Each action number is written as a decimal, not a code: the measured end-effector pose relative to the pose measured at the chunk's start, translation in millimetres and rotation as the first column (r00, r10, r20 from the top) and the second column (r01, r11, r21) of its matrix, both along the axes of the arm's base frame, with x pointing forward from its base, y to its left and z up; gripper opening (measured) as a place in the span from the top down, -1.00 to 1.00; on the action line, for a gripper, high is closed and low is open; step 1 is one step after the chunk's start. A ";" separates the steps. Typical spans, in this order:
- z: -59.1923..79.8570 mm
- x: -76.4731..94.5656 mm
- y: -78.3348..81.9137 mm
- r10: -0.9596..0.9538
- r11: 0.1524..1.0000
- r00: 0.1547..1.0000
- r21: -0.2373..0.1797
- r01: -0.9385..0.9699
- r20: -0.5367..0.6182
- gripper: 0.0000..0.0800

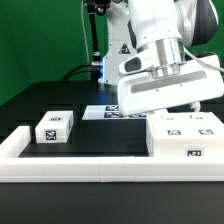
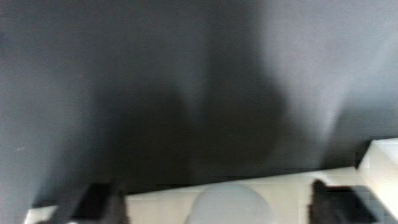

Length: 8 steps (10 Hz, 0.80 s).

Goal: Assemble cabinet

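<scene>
Two fingers wide apart, nothing held, arm low over cabinet.

Saw gripper (image 2: 217,200) about three-quarters open & empty in wrist view, w/ only a dark surface & a pale patch betw. the fingers (image 2: 93,203); couldn't make out fingertips in exterior view, hidden behind cabinet. Found cabinet (image 1: 186,137) at exterior view's right, on black table (image 1: 105,135), close behind white border rail (image 1: 90,168), just under the wrist. Spotted small block (image 1: 53,127) well apart at exterior view's left. Judged risks: could've clipped cabinet's top edge w/ one finger if lowered off-centre; could've shoved or skewed it vs. the rail; could've slipped on smooth plastic if closed on too little wall.
</scene>
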<state>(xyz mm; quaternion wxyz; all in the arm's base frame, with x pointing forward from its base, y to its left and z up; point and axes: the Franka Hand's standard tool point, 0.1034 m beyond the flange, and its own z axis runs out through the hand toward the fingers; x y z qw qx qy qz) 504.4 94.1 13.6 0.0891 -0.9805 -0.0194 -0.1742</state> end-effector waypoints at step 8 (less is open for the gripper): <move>0.0 0.0 0.0 0.000 1.000 1.000 0.000 0.000 0.000 0.46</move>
